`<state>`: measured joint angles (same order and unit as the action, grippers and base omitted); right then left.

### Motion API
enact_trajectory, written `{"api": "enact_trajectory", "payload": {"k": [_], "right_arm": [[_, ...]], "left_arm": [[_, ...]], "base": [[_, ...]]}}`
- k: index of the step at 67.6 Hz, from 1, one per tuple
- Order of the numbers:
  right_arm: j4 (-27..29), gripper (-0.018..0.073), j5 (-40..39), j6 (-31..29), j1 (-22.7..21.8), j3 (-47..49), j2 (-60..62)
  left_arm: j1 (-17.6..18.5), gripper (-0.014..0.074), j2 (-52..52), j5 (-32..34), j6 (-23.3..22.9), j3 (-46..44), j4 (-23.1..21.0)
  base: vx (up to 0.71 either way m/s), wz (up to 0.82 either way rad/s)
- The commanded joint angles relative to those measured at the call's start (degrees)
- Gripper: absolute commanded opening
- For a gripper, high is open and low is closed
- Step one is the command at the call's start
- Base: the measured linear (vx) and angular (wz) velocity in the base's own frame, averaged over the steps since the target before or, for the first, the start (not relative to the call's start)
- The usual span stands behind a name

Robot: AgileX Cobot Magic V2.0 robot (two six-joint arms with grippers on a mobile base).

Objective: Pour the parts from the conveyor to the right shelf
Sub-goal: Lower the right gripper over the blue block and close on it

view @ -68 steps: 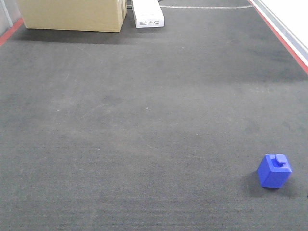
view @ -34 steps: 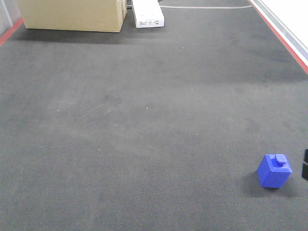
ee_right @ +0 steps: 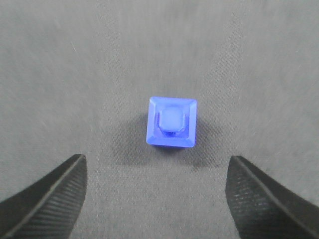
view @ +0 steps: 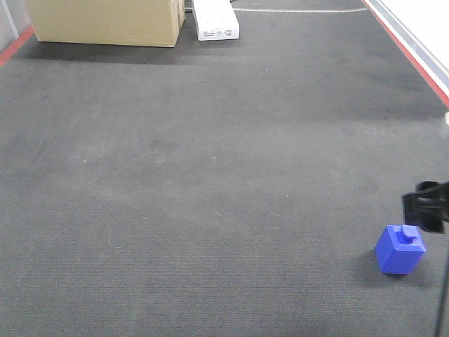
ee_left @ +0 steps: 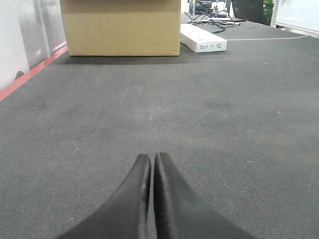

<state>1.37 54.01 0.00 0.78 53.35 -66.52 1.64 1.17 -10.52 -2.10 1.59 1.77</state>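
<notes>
Right claw [ee_right: 157, 158] wide apart, hovering over block [ee_right: 172, 122]. Block sits just ahead, centred on the gap, upright on belt [view: 210, 175] near right edge. Square top, no long axis. Left claw [ee_left: 151, 160] together, block outside its view.

Right pincer [view: 425, 209] — now above block [view: 400, 250]

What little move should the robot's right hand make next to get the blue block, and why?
Probably lower the right gripper straight toward the blue block. Its jaws are wide open, and the block sits alone on the conveyor, roughly centred between them and a bit ahead, with nothing touching it. Coming down should put a jaw on each side, ready to close.
</notes>
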Motion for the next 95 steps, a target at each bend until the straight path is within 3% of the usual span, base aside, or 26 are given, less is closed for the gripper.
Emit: {"api": "enact_trajectory", "payload": {"k": [1, 28, 61, 72, 89, 95], "right_arm": [[-0.68, 0.0562, 0.22, 0.00, -0.33, 3.95, -3.72], [-2.77, 0.0561, 1.01, 2.09, -0.33, 5.62, -17.84], [-4.74, 0.0533, -3.68, 4.85, -0.43, 5.62, -24.77], [-5.04, 0.0411, -4.48, 4.91, -0.43, 6.13, -26.51], [-5.79, 0.0052, -5.62, 4.85, -0.36, 6.18, -24.18], [-5.72, -0.0015, -6.45, 4.85, -0.36, 6.12, -21.62]], "left_arm": [[0.28, -0.0006, 0.19, 4.12, -0.42, -1.08, 0.00], [0.28, -0.0006, 0.19, 4.12, -0.42, -1.08, 0.00], [0.28, -0.0006, 0.19, 4.12, -0.42, -1.08, 0.00], [0.28, -0.0006, 0.19, 4.12, -0.42, -1.08, 0.00], [0.28, -0.0006, 0.19, 4.12, -0.42, -1.08, 0.00], [0.28, -0.0006, 0.19, 4.12, -0.42, -1.08, 0.00]], "base": [[0.00, 0.00], [0.00, 0.00], [0.00, 0.00], [0.00, 0.00], [0.00, 0.00], [0.00, 0.00]]}}
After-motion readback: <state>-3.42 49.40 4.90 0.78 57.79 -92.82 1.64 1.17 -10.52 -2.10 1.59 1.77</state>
